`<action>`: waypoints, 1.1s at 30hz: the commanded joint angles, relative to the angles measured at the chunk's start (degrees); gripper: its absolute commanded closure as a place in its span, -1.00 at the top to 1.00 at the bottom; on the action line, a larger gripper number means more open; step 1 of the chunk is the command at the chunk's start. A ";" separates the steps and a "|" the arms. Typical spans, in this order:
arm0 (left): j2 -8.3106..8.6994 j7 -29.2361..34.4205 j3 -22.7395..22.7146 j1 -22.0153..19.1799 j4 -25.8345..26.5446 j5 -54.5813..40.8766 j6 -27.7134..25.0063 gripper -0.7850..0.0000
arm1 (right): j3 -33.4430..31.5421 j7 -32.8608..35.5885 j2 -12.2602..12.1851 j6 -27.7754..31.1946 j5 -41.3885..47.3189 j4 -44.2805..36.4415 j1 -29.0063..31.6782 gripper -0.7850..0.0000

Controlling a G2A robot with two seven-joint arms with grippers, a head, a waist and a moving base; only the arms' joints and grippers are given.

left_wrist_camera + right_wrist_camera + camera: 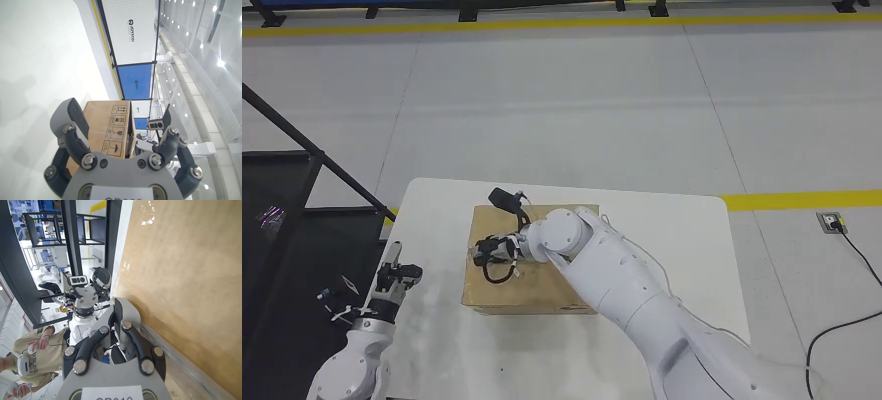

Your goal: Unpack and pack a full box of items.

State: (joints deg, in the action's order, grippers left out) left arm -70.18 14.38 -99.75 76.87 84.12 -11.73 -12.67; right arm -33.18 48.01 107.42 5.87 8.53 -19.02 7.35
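Left fingers (77, 115): spread wide, nothing between them; you hold them low over the bench (662, 240), facing the box (502, 295) and well apart from it
Right fingers (118, 311): pressed together, nothing visibly held; they sit against the box top, at its edge on the left arm's side
Box: brown cardboard; mid-bench, under your right arm

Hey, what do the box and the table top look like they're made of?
Box: brown cardboard, matte; the fibrous tan surface and printed handling symbols suggest it. Shiny glints near one edge look like clear tape, probably plastic. Table: white, smooth, with a faint sheen; likely laminate or painted board, can't tell which.
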 commanded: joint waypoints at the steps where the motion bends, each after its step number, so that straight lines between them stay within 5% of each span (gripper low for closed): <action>1: 0.02 0.07 0.03 -0.07 -0.07 0.07 0.03 1.00 | 0.02 0.27 0.17 -0.25 -0.66 0.50 -0.33 -1.00; 13: 0.10 0.26 0.26 -0.52 0.03 0.07 0.55 1.00 | -1.17 3.44 -0.92 0.30 -4.17 3.47 -2.19 -1.00; 33: 0.01 -0.69 2.12 -1.56 0.70 1.46 1.33 1.00 | -5.66 10.05 -6.60 1.18 -7.33 1.31 -1.59 -1.00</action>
State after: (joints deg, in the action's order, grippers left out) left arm -70.17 13.70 -97.72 75.34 84.78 -10.34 -11.38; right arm -38.73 58.53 101.14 7.57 1.74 -17.48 5.64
